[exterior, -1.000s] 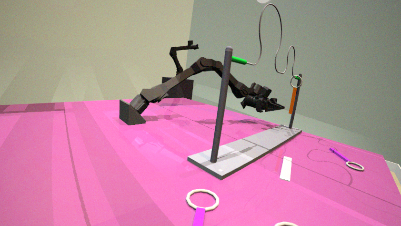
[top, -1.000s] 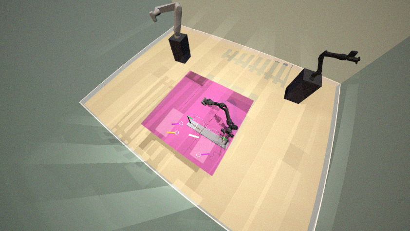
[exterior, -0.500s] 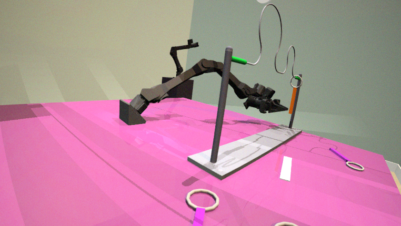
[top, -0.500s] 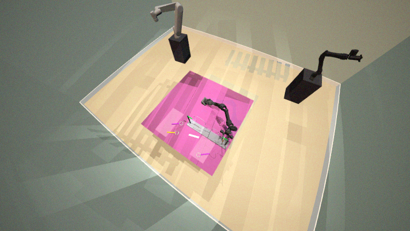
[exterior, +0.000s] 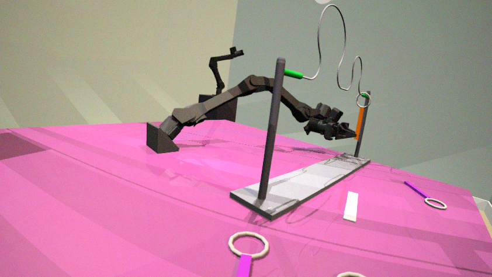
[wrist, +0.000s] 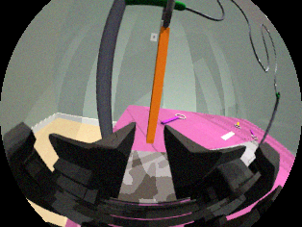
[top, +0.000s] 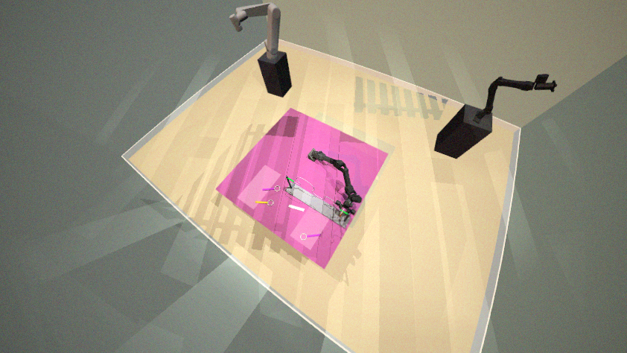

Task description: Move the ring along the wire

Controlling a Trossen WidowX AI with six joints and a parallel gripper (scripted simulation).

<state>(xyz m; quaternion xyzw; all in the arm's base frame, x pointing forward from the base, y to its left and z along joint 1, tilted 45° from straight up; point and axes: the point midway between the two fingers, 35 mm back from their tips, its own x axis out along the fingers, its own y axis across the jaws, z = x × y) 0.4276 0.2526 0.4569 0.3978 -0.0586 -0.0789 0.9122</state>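
Ring point(exterior: 363, 100) w/ orange handle point(exterior: 359, 122) is hanging on the green sleeve point(exterior: 366, 96) next to the far post point(exterior: 361, 137), handle pointing straight down beside that post. Gripper point(exterior: 352, 133) is sitting level w/ the handle's lower end, fingertips right at it; in the wrist view the handle's bottom point(wrist: 152, 134) is lining up w/ the gap between the two fingers, which are standing partly open, nothing pinched between them yet. Arm point(exterior: 220, 99) is stretching from its base across the pink mat point(exterior: 103, 192), passing behind the near post point(exterior: 272, 130). Grey wire point(exterior: 332, 41) is looping high above, well apart from the gripper. Spare rings point(exterior: 248, 244) and a white strip point(exterior: 351, 205) are lying on the mat.
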